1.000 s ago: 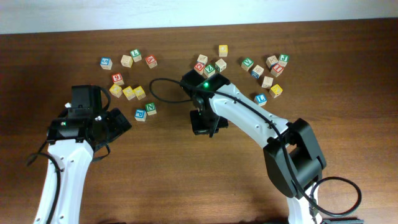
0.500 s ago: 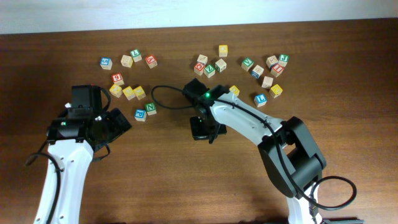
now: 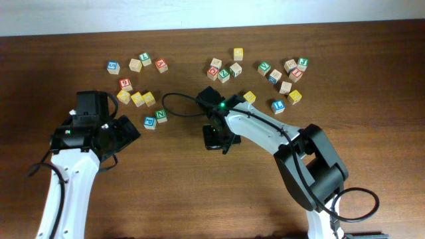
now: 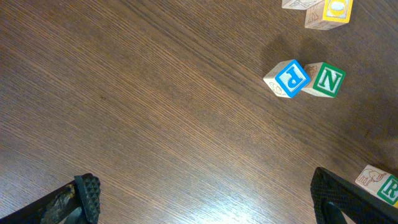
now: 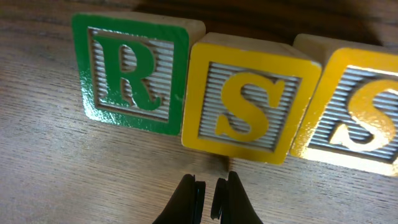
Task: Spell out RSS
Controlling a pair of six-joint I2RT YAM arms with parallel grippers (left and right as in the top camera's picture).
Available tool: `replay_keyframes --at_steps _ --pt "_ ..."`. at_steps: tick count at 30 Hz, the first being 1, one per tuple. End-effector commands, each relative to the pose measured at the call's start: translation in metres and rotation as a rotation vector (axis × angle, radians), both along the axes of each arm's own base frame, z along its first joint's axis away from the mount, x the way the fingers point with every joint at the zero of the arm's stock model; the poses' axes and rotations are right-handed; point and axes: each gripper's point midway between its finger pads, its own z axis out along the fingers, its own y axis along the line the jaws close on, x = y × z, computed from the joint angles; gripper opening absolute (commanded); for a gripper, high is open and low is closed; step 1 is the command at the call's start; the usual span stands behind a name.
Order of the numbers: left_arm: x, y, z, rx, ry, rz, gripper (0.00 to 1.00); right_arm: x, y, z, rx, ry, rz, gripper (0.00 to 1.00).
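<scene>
The right pincer [image 5: 210,190] is seen nearest in its own wrist view, its jaws drawn narrow with only a sliver between them and nothing held. Just beyond its tips, the green "R" cube [image 5: 130,73] is stood on the desk [image 5: 56,180] with its letter face toward the camera. The first yellow "S" cube [image 5: 247,102] is set touching the "R" cube, next in reading order. The second yellow "S" cube [image 5: 354,118] is pressed against that one on the side away from the "R" cube, so a single row is formed. From overhead, this row is hidden beneath the right arm. The left pincer [image 4: 205,193] is held wide and empty, off to one side of the "R" cube. Farther from the "R" cube, a blue "P" cube [image 4: 289,78] and a green "N" cube [image 4: 327,81] are found touching each other. Farthest from it, loose cubes [image 3: 226,68] are scattered toward the desk's far edge
</scene>
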Motion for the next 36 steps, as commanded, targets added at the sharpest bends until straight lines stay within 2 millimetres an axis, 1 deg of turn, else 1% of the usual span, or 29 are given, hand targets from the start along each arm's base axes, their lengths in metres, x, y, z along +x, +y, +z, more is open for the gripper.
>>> replay_keyframes --at_steps 1,7,11,36 --pt "-0.003 0.004 -0.001 0.009 0.004 0.024 0.99 0.000 -0.003 -0.005 -0.018 -0.006 0.001 0.04" --pt "-0.003 0.004 -0.001 0.009 0.004 0.023 0.99 0.007 0.002 -0.004 0.001 -0.032 0.001 0.04" --pt "-0.003 0.004 -0.001 0.009 0.004 0.023 0.99 0.011 -0.004 -0.005 -0.033 -0.057 -0.004 0.04" --pt "-0.003 0.004 -0.001 0.009 0.004 0.024 0.99 0.018 0.000 -0.004 -0.016 -0.086 -0.005 0.04"
